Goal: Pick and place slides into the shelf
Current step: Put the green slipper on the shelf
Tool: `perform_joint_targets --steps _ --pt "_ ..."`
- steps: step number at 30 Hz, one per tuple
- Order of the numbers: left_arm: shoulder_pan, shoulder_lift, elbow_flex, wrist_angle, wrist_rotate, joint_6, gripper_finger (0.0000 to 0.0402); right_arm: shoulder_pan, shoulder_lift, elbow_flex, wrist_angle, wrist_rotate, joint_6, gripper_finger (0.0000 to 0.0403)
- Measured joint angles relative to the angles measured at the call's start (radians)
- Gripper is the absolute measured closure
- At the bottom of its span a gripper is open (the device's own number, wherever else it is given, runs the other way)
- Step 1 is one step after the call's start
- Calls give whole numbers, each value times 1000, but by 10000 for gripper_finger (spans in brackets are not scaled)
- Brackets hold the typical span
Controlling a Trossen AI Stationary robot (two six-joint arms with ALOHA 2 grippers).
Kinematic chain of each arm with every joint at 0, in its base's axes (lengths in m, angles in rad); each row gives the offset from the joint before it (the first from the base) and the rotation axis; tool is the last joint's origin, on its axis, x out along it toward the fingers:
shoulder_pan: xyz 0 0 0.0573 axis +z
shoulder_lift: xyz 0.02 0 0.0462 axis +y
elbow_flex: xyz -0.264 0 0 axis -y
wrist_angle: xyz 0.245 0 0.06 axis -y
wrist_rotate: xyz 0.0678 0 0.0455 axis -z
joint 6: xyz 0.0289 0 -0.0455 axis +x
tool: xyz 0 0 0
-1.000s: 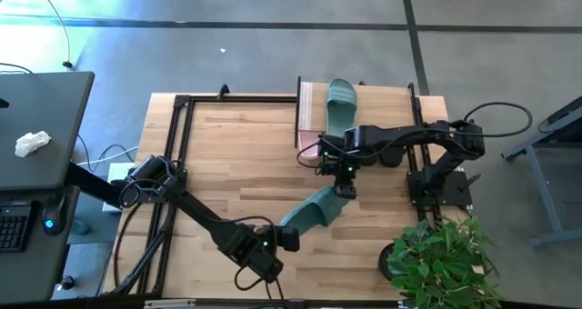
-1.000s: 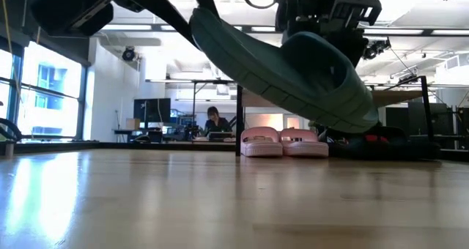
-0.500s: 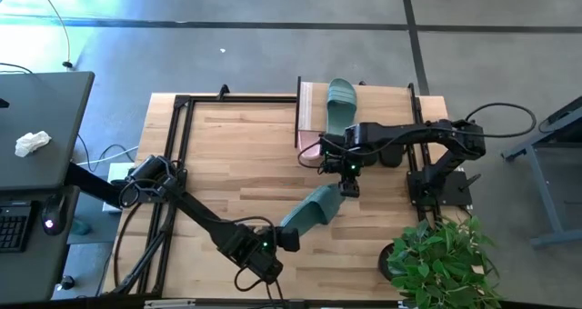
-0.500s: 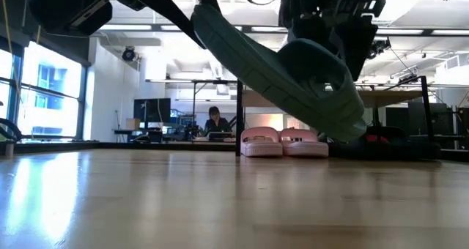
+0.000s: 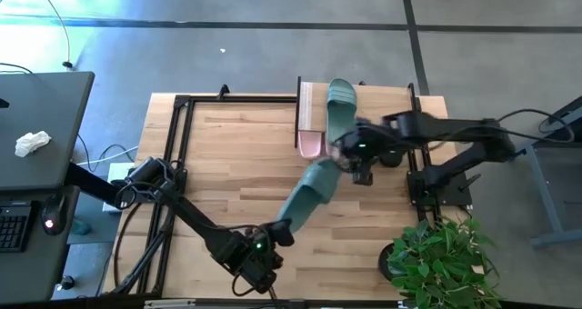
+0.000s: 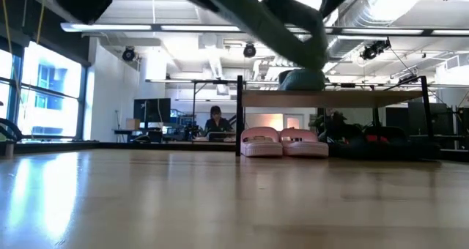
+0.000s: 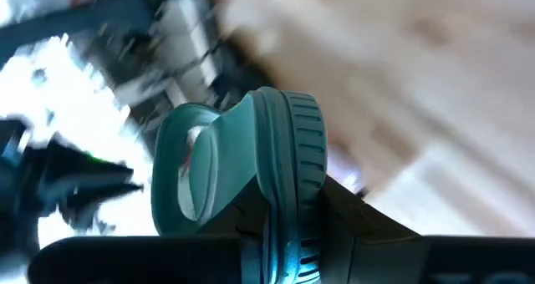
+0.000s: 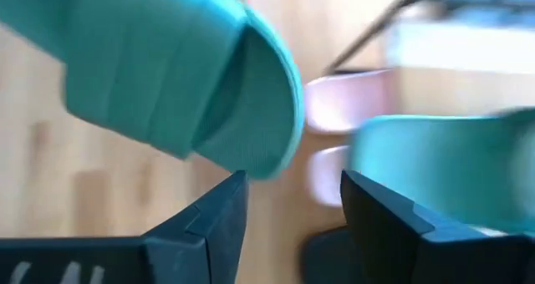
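My left hand (image 5: pixel 277 234) is clamped on a teal slide (image 5: pixel 307 190) lifted above the table (image 5: pixel 236 154) near the shelf (image 5: pixel 386 98); my right hand (image 5: pixel 362 171), fingers apart, hovers beside it. Pink slides (image 6: pixel 284 143) sit under the shelf, another teal one (image 5: pixel 340 104) on top. No readable writing.

Teal slide (image 5: pixel 307 193): matt ribbed rubber. Table (image 5: pixel 236 164): smooth wood grain, slight sheen. Shelf (image 6: pixel 333 98): wooden top, black metal legs.

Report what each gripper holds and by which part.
Left gripper clamps the teal slide by its heel end, lifted off the table. Right gripper is open beside its toe, holding nothing.
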Motion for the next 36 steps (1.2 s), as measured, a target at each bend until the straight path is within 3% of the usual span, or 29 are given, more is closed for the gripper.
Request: perform_joint_targets --steps 5,10,15,19,22,25,28,36 --pt "14 0 0 1 -199 -61 357 45 -119 0 -6 195 64 243" --pt "63 0 0 20 -298 -65 357 79 -185 0 -47 217 175 291" --pt "166 0 38 23 -300 -65 357 133 -180 -1 -101 239 254 341" --pt "258 0 86 21 -293 -65 358 202 -157 -3 -120 320 250 378" --pt "323 -2 130 16 -204 -65 358 264 -165 -23 -78 365 201 399" --pt "378 -2 145 15 -90 -63 358 309 -242 -153 118 319 134 397" --pt "414 -1 145 5 -91 -59 359 327 -364 -345 332 214 88 402" --pt "487 -1 145 20 -47 -11 359 320 -630 -687 587 209 111 402"
